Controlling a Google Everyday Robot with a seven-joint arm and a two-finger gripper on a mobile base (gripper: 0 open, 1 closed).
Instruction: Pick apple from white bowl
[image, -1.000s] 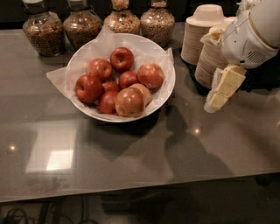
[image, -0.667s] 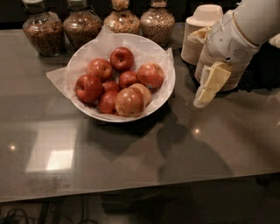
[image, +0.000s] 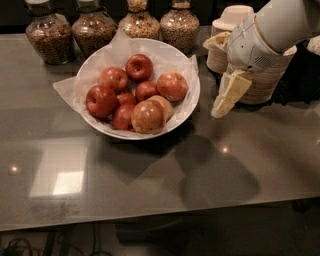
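Note:
The wide white bowl (image: 192, 102), lined with crinkled white paper, stands on the grey table at the back centre and holds several apples. The red-orange apple with pale streaks (image: 172, 86) lies at the bowl's right side. Darker red apples lie to its left, and a paler tan apple (image: 148, 116) lies at the front. My gripper (image: 223, 104) hangs just right of the bowl's rim, above the table, pointing down and to the left. It holds nothing that I can see.
Several glass jars of grain (image: 49, 35) stand in a row behind the bowl. Stacks of tan paper bowls (image: 264, 75) stand at the back right, partly behind my arm. The table's front edge (image: 150, 220) runs across the bottom.
My arm and gripper have moved left toward the bowl's right rim. The apples and the bowl have not moved.

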